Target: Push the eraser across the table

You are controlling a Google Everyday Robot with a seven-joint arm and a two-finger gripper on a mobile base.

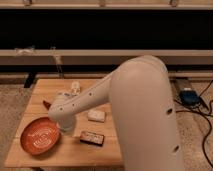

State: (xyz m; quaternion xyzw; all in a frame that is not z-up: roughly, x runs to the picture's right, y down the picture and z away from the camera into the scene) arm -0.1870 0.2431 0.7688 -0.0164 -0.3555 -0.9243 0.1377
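Note:
The eraser (pixel 92 138), a flat dark block with a reddish speckled top, lies near the front edge of the light wooden table (pixel 47 90). My gripper (pixel 66 129) is at the end of the big white arm, low over the table. It sits between the orange bowl and the eraser, a short way left of the eraser. It does not touch it. The white arm hides the right part of the table.
An orange bowl (pixel 40 136) stands at the front left. A whitish rectangular pad (pixel 97 116) lies just behind the eraser. A small white object (pixel 75 87) and a red item (pixel 46 104) sit toward the back left. Cables and a blue box (pixel 189 96) lie on the floor at right.

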